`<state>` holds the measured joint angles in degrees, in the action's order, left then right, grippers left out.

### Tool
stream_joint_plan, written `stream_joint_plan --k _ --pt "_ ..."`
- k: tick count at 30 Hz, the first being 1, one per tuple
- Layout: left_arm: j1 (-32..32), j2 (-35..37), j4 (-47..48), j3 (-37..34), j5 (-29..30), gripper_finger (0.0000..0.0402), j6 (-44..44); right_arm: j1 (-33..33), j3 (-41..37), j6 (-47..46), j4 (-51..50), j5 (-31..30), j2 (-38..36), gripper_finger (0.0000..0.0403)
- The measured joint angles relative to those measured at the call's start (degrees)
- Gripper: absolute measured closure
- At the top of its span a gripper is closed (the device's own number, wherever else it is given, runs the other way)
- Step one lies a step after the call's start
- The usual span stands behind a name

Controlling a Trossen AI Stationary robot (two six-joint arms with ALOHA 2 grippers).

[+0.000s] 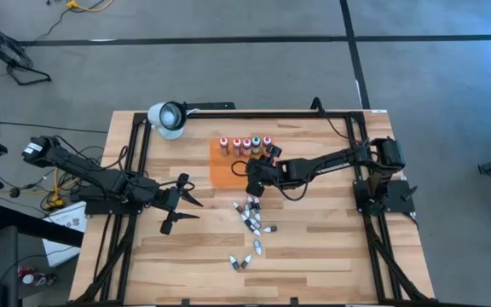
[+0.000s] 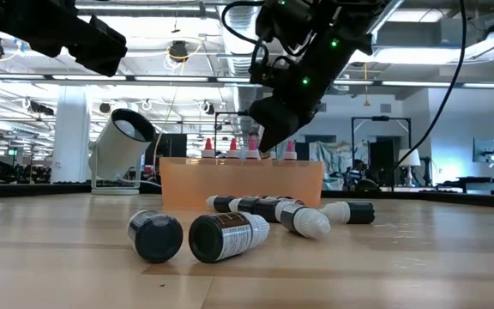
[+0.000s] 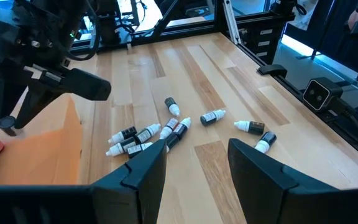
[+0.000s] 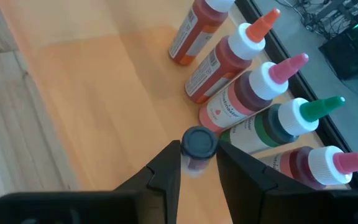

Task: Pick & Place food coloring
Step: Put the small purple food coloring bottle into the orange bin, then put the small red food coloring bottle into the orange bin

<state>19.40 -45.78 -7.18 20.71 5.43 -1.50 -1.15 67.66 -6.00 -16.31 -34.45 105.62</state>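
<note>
Several larger food coloring bottles (image 1: 245,145) with white caps and coloured tips stand upright in a row on the far part of the flat orange tray (image 1: 224,175); they also show in the right wrist view (image 4: 253,93). Many small vials lie on their sides on the table, some in a cluster (image 1: 252,215) and some nearer the front (image 1: 244,260). My right gripper (image 1: 252,183) is over the tray, shut on one small white-capped vial (image 4: 199,142). My left gripper (image 1: 186,205) is open and empty above the table, left of the vials (image 3: 145,134). My right gripper pinches the small vial between its two fingers (image 4: 166,171), near its dark bottom end. The fingers come from above, pointing down. The vial is upside down in the hold, cap down, over the orange tray next to the row of larger bottles.
A white lamp-like object (image 1: 167,118) sits at the table's far left corner. Black frame rails (image 1: 135,162) run along the table's left, right and far sides. Bare wood lies between the tray and my left gripper.
</note>
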Motion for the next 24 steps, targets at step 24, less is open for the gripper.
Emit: stream_joint_plan --k 24 --pt "0.0 -0.4 -1.0 0.0 3.4 0.0235 0.9 -4.6 0.0 -1.1 -4.3 0.4 -3.6 0.0211"
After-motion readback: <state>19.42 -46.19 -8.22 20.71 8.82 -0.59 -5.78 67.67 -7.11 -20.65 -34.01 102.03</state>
